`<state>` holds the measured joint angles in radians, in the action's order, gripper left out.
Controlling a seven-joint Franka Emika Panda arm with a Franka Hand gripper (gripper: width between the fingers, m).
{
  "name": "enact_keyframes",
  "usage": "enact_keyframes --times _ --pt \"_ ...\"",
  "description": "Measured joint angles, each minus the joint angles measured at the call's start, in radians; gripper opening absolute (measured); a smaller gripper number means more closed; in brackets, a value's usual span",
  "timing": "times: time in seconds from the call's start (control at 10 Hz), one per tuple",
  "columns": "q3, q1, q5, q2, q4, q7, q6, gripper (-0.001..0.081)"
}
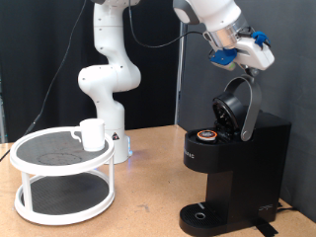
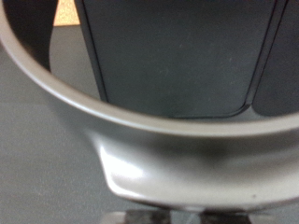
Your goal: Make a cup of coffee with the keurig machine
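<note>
The keurig machine (image 1: 237, 168) stands at the exterior view's right, black, with its hinged lid (image 1: 235, 107) raised. A small pod with a dark brown top (image 1: 206, 136) sits in the open chamber. My gripper (image 1: 244, 61) hangs just above the raised lid; its fingertips are too small to read there. The wrist view is filled by the lid's silver rim (image 2: 140, 140) and the black machine body (image 2: 177, 56), very close. The cup (image 1: 92, 133), a white mug, stands on the top tier of the white tray stand (image 1: 30, 158) at the exterior view's left, far from the gripper.
The robot's white base column (image 1: 107, 79) stands behind the tray stand. The round drip base (image 1: 202, 215) of the machine has nothing on it. Wooden table (image 1: 148, 188) lies between stand and machine. A black curtain hangs behind.
</note>
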<state>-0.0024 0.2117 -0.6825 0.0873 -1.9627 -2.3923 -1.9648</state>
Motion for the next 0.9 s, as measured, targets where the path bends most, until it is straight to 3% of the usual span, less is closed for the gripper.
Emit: enact_keyframes --times 0.5,0.9 --pt "-0.046 -0.061 0.07 0.01 0.003 -0.001 0.086 0.0" --pt "-0.074 -0.101 0.13 -0.005 -0.026 -0.002 0.1 0.0"
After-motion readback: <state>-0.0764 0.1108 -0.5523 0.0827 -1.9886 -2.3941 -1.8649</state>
